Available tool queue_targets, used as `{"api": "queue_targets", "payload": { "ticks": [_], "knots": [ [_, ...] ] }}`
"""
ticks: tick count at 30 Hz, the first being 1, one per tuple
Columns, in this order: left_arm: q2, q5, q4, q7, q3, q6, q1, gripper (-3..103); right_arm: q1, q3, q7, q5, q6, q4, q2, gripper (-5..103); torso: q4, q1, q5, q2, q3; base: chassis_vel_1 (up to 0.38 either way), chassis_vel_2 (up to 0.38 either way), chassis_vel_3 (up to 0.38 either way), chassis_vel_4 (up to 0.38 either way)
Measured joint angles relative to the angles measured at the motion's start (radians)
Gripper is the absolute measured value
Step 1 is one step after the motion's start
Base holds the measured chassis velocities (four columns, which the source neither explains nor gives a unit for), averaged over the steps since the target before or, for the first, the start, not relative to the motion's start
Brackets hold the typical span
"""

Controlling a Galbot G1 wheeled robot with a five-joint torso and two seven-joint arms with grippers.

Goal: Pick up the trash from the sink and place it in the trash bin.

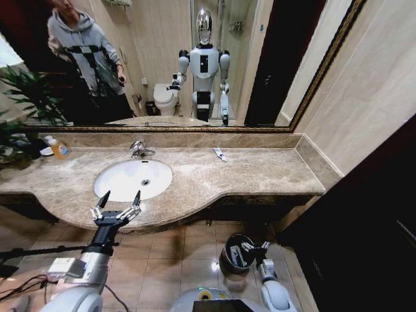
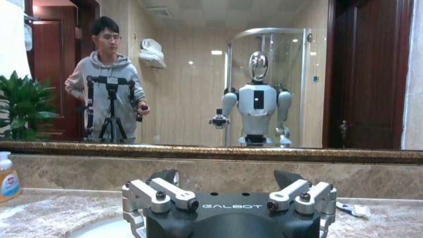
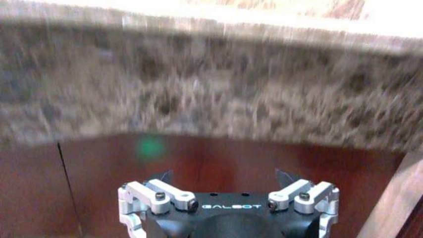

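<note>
Hovering wide-open before the sink (image 1: 133, 179), left pincer (image 1: 117, 200); right pincer (image 1: 255, 246) open over trash bin (image 1: 235, 254).

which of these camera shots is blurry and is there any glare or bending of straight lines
Right wrist view: the marble edge above the right gripper is smeared by blur. Head view: wide-angle bending curves the mirror frame, and a light glares off the floor tiles near the trash bin. Left wrist view: sharp, left gripper crisp.

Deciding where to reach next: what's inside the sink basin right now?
The sink shows bare white porcelain and its drain; no trash visible inside. The open left gripper at the counter edge covers a sliver of the near rim.
</note>
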Motion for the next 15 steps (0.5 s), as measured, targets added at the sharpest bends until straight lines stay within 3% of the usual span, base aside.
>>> {"api": "queue_targets", "payload": {
  "ticks": [15],
  "knots": [
    [0.000,0.000,0.000,0.000,0.000,0.000,0.000,100,-0.157,0.009,0.012,0.021,-0.067,0.402,0.022,100,-0.0001,0.000,-0.0001,0.000,0.000,0.000,0.000,0.000,0.000]
  ]
}}
